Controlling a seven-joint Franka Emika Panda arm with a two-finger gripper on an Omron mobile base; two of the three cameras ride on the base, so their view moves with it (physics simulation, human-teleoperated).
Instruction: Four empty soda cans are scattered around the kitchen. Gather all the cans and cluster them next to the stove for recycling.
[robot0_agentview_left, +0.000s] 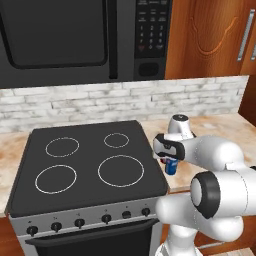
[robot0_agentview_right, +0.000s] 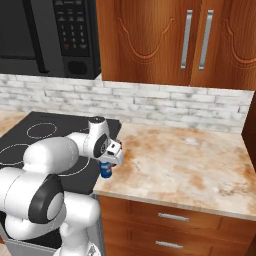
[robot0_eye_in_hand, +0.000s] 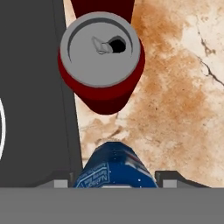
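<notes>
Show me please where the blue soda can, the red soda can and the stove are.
blue soda can (robot0_eye_in_hand: 114, 168): hand view, on its blue side wall.
red soda can (robot0_eye_in_hand: 99, 48): hand view, on its silvery top.
stove (robot0_agentview_left: 90, 152): left base view, on bare black glass between the rings.

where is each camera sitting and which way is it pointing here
Left base view: behind the arm's left, looking forward and down at the stove; arm at lower right, blue can under the hand.
Right base view: behind its right, over the counter; arm at lower left.
Hand view: looks down past the gripper onto a red can.
Both base views share stove, blue can and microwave.
</notes>
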